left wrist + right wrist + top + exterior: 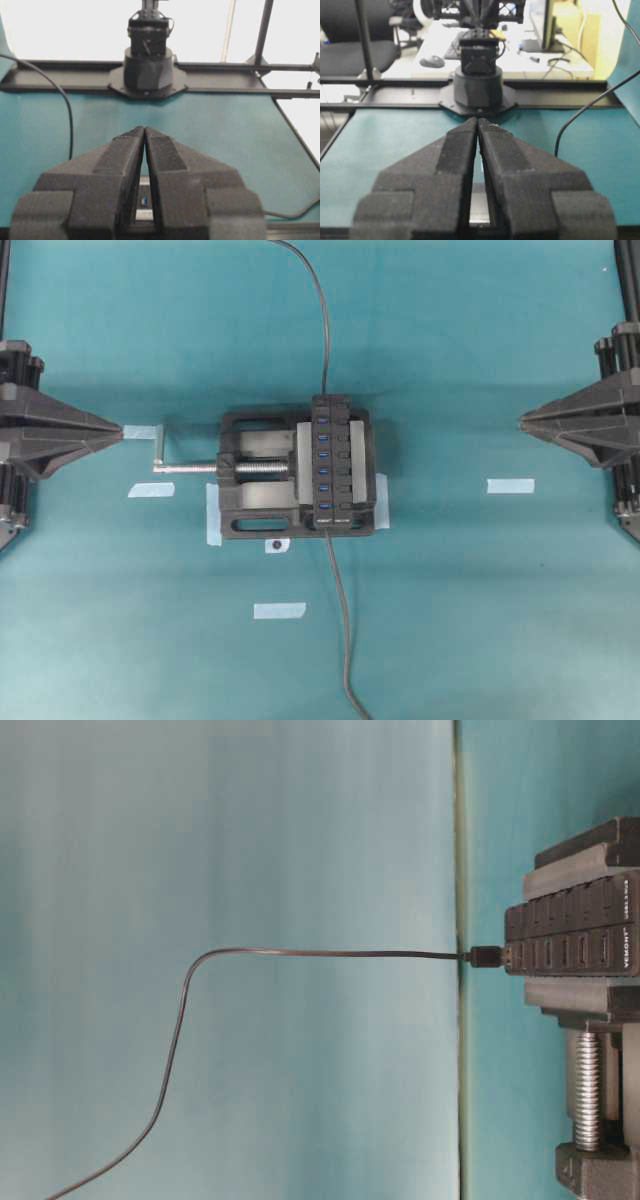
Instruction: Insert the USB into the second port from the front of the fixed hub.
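The teal counter carries the fixed hub mid-frame, clamped in a black vise. The USB sits plugged into its end port. Both the left end effector and right end effector are closed, empty, at the edges.

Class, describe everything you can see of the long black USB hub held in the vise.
The long, narrow black USB hub looks plastic, with a row of blue-tongued ports beside matching black buttons and white lettering at its near end. It lies level, clamped in the black vise at mid-table. A thin dark cable meets each end; neither arm touches it.
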You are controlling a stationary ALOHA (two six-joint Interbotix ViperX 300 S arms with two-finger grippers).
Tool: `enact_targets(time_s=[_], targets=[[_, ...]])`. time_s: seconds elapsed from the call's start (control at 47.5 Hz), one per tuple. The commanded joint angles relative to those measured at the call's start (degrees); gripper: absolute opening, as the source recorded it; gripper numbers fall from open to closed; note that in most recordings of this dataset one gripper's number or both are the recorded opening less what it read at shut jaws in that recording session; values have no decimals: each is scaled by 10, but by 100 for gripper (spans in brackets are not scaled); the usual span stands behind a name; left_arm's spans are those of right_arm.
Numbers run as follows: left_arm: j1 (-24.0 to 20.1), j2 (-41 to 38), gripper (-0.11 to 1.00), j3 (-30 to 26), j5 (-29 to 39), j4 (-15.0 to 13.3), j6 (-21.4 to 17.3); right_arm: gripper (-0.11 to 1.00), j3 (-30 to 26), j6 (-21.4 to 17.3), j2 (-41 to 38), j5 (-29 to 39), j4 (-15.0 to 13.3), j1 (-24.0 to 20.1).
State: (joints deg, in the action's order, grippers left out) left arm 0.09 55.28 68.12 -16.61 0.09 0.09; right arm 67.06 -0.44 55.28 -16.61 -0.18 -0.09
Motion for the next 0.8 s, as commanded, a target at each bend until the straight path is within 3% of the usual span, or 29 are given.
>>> enact_targets(time_s=[0.0, 0.063, 0.126, 0.337, 0.548, 0.78], targets=[[-4, -7, 13, 2, 4, 4, 12, 16, 1, -1, -4, -8, 4, 5], [-4, -12, 7, 0, 13, 4, 17, 16, 6, -8, -2, -10, 18, 10], [-4, -18, 0, -4, 20, 4, 17, 6, 11, -23, 0, -8, 29, 12], [-4, -35, 0, -5, 24, 4, 18, -1, 23, -73, 1, -1, 31, 15], [-4, -38, 0, -4, 30, 4, 19, -1, 19, -75, -1, 23, 31, 18], [-4, -42, 0, -18, 109, 4, 21, -1, -9, -76, -19, 104, 31, 34]])
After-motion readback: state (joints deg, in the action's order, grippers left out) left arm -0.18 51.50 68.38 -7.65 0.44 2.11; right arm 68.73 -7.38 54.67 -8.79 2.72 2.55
